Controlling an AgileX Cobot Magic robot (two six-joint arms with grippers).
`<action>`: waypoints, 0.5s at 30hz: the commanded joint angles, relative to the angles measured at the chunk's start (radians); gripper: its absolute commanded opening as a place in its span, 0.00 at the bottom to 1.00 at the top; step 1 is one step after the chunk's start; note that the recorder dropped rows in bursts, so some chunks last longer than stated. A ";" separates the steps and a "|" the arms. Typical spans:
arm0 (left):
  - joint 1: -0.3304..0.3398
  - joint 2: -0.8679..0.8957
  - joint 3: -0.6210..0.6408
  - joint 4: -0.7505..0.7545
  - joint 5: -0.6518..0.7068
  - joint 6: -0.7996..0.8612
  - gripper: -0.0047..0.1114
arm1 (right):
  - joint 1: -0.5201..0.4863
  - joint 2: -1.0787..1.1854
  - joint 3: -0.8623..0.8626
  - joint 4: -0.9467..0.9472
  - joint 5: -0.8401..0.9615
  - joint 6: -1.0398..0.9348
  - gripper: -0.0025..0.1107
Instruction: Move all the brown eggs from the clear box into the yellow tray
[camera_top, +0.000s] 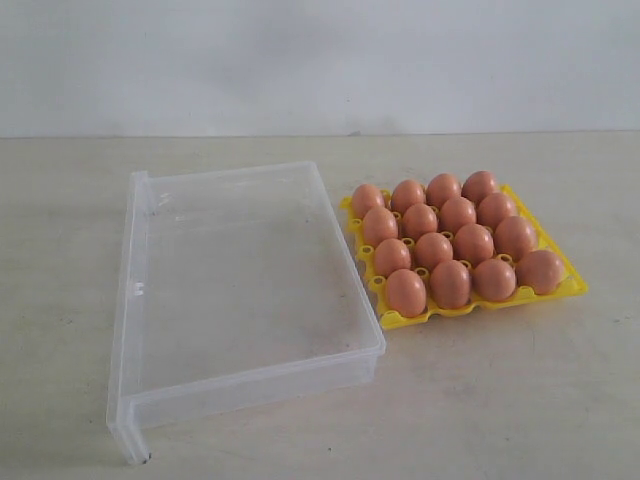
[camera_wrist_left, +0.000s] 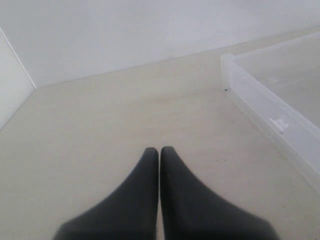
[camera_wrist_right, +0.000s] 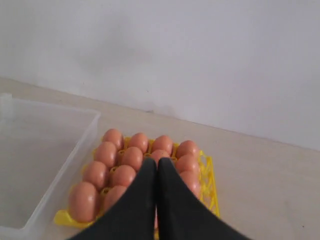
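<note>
Reddish-brown oval eggs (camera_top: 434, 249) all sit in bright yellow plastic grid tray (camera_top: 395, 321), at 3 o'clock of transparent shallow plastic box (camera_top: 250, 280); left tool (camera_wrist_left: 159, 150) and right tool (camera_wrist_right: 156, 161) both pinched together, empty; risk: right tool aims at eggs; descent may crack one.

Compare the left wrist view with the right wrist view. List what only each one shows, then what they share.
Only the left wrist view: the left end effector, shut with nothing in it, with a bare stretch of table ahead of it, and the small clasp on the box wall.
Only the right wrist view: the right end effector, shut and empty, in front of the brown eggs sitting in the yellow tray.
Both: part of the clear box with no egg in the part shown, the table, and a white wall.
</note>
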 joint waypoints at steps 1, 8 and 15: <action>-0.004 -0.001 0.003 -0.002 -0.001 -0.005 0.05 | 0.001 -0.090 0.059 0.859 0.099 -0.811 0.02; -0.004 -0.001 0.003 -0.002 -0.001 -0.005 0.05 | 0.001 -0.187 0.127 1.918 0.127 -1.850 0.02; -0.004 -0.001 0.003 -0.002 -0.001 -0.005 0.05 | -0.009 -0.202 0.137 2.180 0.356 -2.080 0.02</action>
